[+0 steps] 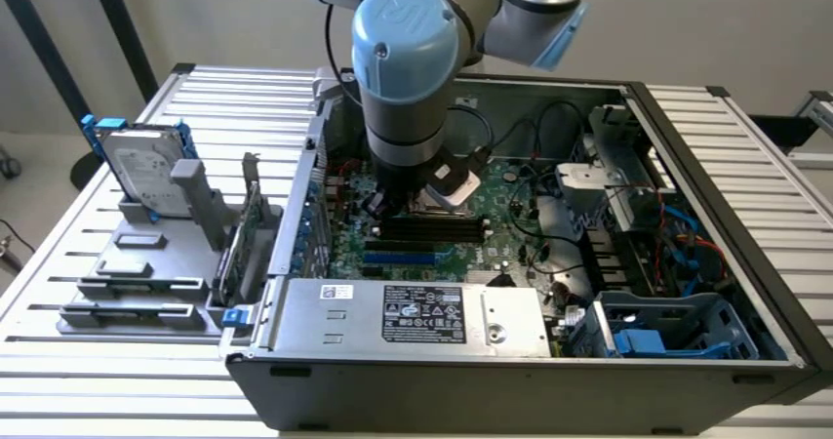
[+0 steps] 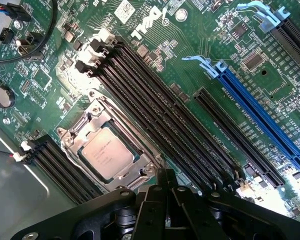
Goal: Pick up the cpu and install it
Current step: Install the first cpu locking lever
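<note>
One robot arm with pale blue joint caps (image 1: 404, 39) reached down into the open dark grey computer case (image 1: 521, 390), which lay on its side on a white slatted table (image 1: 78, 263). Room inside was tight: the case walls ringed the green motherboard (image 2: 190, 45), a silver power supply box with a black label (image 1: 416, 314) ran along the 6 o'clock edge in the exterior view, and a blue-and-grey drive cage (image 1: 664, 327) filled the corner at about 4 o'clock.

The small flat square cpu with a silver-grey metal top (image 2: 106, 153) sat inside the square metal socket frame (image 2: 77, 131) on the board, level and framed on all sides. Long black memory slots (image 2: 155, 105) ran just beside the socket, and a long blue expansion slot (image 2: 262, 115) lay farther off.

The black gripper (image 2: 165, 182) hung just above the socket's edge, its fingers pressed together and empty, apart from the cpu.

Outside the case, at 9 o'clock, a grey holder (image 1: 156, 254) held a silver rectangular hard drive with blue frame (image 1: 137, 166) upright.
</note>
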